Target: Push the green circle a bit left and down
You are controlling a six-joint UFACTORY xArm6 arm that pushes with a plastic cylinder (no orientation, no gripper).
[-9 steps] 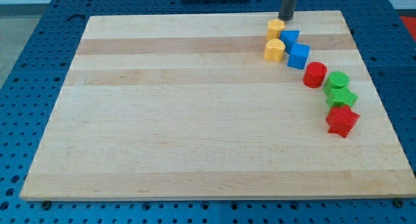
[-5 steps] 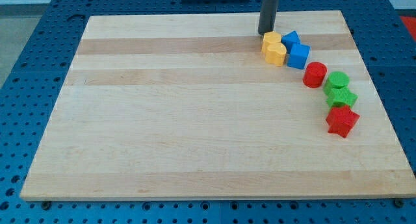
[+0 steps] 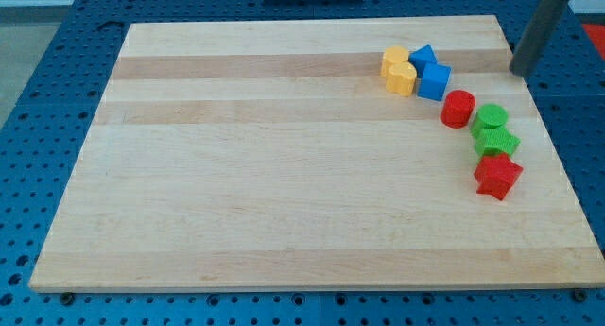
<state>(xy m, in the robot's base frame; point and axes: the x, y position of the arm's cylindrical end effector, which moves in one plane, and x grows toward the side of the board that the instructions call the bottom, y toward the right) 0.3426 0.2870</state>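
red star block (image 3: 497, 176) sat nearest the view's bottom | green star block (image 3: 495, 141) touched it above | green circle (image 3: 491, 117) touched that, just right of red cylinder (image 3: 458, 109) | blue blocks (image 3: 434, 81) and yellow blocks (image 3: 399, 71) clustered further up-left | my tip (image 3: 518, 72), a bare rod with no claw to open or close, stood up-right of the green circle, apart from it, at the wooden board (image 3: 284, 194)'s right edge

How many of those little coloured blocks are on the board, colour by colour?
Yellow: 2, first, second
Blue: 2, first, second
Red: 2, circle, star
Green: 2, circle, other
Total: 8
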